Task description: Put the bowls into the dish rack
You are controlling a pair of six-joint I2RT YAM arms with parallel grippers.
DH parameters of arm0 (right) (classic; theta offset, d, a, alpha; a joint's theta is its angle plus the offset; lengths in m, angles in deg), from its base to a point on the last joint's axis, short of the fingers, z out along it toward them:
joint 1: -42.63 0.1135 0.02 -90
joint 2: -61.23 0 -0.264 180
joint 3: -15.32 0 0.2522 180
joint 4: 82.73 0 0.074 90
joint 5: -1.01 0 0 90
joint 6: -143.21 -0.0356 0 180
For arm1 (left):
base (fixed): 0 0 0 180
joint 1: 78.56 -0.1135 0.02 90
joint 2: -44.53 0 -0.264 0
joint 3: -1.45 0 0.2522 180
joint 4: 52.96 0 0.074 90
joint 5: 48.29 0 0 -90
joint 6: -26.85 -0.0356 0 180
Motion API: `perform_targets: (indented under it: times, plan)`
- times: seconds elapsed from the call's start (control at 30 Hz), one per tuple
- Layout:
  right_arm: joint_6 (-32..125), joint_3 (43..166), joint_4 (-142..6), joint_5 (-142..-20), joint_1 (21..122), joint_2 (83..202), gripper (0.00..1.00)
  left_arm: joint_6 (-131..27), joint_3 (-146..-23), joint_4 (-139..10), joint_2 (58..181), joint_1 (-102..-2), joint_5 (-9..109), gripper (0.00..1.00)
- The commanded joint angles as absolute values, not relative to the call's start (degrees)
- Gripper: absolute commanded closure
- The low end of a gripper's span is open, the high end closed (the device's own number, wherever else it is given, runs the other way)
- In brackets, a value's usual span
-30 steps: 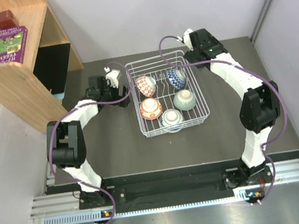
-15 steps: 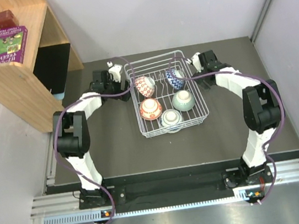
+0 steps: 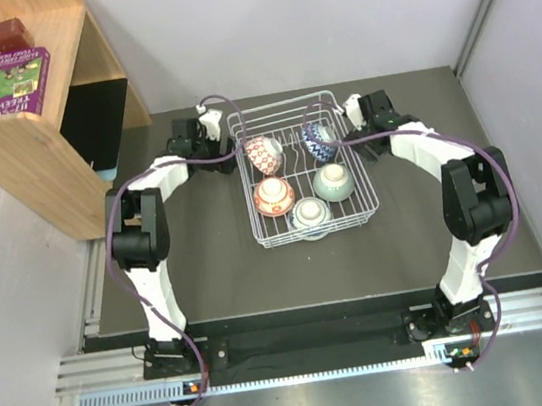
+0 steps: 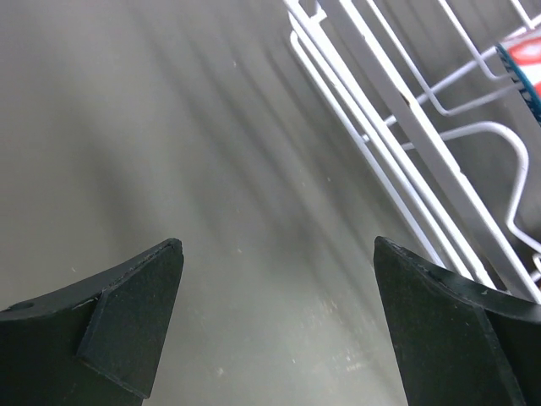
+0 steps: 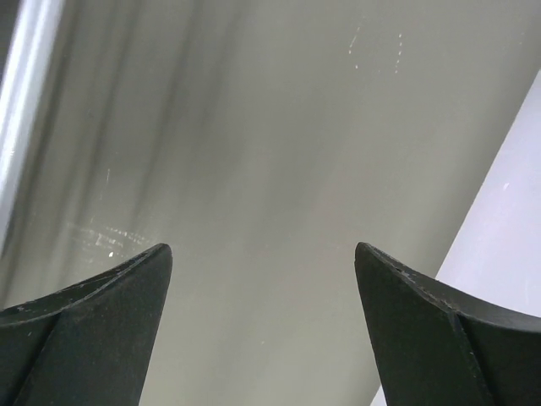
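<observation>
We count five bowls, all inside the dish rack [image 3: 279, 119]. There is one red-and-white bowl [image 3: 264, 151], one orange-red bowl [image 3: 274, 195] and one pale green bowl [image 3: 334, 182]. The other two are the far blue-and-white bowl [image 3: 319, 141] and the near blue-and-white bowl [image 3: 311, 217].

We see two grippers. The left gripper [image 4: 276, 245] hangs over the table [image 3: 210, 272] just beside the rack's far left corner. Its jaws are spread wide with nothing between them. The right gripper [image 5: 262, 249] is by the far right corner, also parted and empty.

From above, we can see both sets of fingers. The rack's front wires cross the near bowl. The left wrist camera catches only a sliver of one bowl.

One wooden shelf [image 3: 39, 135] stands to the left and carries one purple box [image 3: 7, 84].
</observation>
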State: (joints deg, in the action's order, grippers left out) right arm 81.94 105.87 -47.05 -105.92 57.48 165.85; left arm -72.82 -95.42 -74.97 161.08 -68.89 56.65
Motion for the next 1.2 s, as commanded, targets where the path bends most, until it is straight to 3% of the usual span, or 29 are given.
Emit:
perform_targets:
  times: [0.0,0.33,0.6,0.67,0.87,1.17]
  plan:
    - [82.21,105.45,-44.01,-101.39,61.96,164.59,0.11,-73.34,-100.11,-74.37,163.09,-64.42,58.85,0.01]
    - [82.83,105.28,-43.83,-102.26,63.28,164.59,0.11,-74.92,-107.58,-78.24,167.66,-60.45,56.3,0.01]
    - [82.04,106.33,-42.87,-102.89,61.01,161.26,0.06,-71.85,-101.88,-76.21,162.31,-64.3,53.13,0.01]
    - [81.86,107.21,-40.85,-101.92,59.95,158.46,0.0,-71.41,-99.95,-77.52,159.15,-66.33,54.62,0.01]
    - [81.86,106.42,-37.07,-97.53,57.39,146.26,0.0,-72.98,-88.27,-79.64,144.31,-74.07,59.02,0.01]
    - [78.7,102.47,-32.23,-87.5,57.31,125.67,0.0,-78.26,-69.98,-87.99,113.9,-77.32,66.58,0.01]
